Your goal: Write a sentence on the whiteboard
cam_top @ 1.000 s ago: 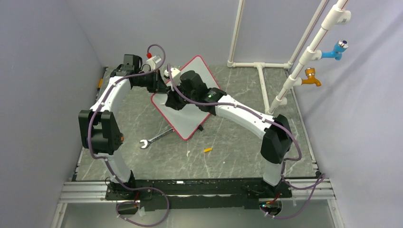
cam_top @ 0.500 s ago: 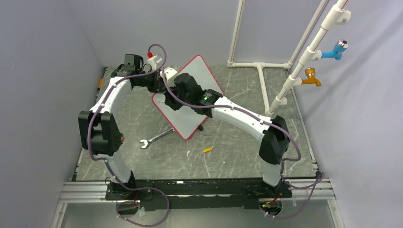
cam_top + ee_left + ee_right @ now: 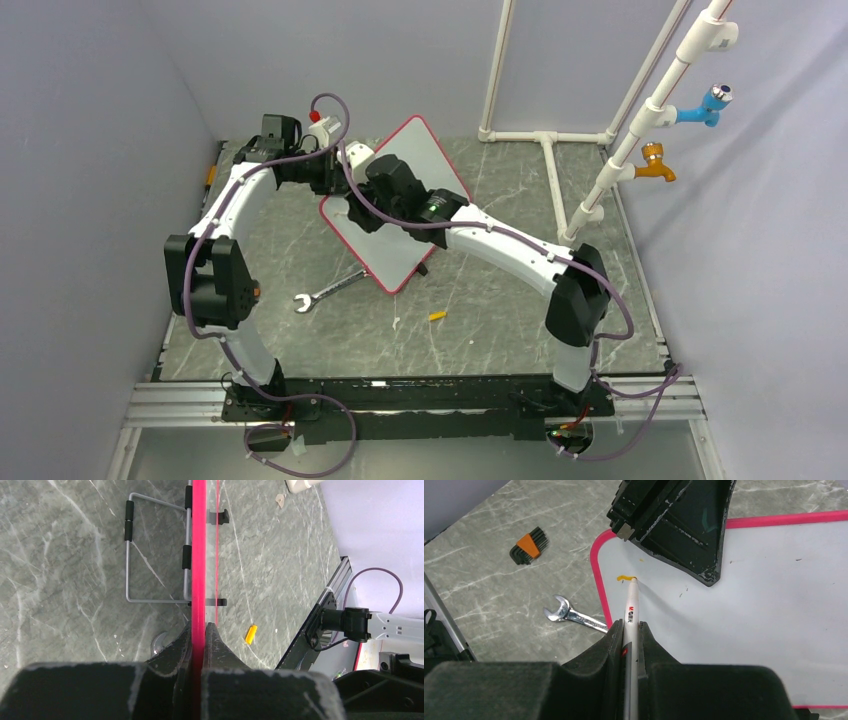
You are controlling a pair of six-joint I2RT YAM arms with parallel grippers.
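The whiteboard, white with a thin red frame, lies tilted at the table's middle back. My left gripper is shut on its left edge; in the left wrist view the frame runs edge-on between the closed jaws. My right gripper is shut on a white marker. The marker's tip touches the board near its left corner. Of the sentence, only a short orange stroke shows, right at the tip. The left gripper looms just behind it.
A steel wrench lies by the board's near-left edge, and a black hex key set lies further left. A small orange cap sits on the table in front. A white pipe frame with two taps stands at the back right.
My right gripper has turned a little with the marker. The left arm and the board have not moved.
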